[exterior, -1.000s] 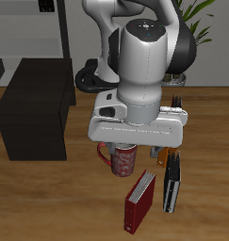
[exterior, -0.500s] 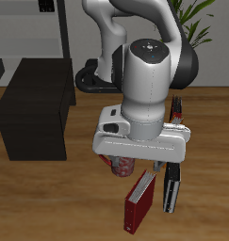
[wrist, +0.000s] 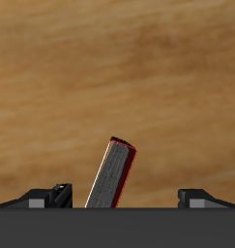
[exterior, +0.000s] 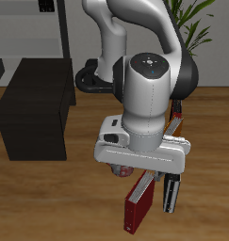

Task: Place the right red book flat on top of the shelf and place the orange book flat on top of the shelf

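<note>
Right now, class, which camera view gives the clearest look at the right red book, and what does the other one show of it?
The exterior view: the right red book shows its dark-red cover and pale page edges, standing on the table below the claw. The wrist view shows only its top edge, seen from above between the claw's fingertips.

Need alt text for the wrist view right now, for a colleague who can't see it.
A red book stands on edge on the wooden table, leaning slightly, its pale page edges facing the camera. It sits between the open gripper's two fingertips, nearer one of them, and neither visibly touches it.
</note>
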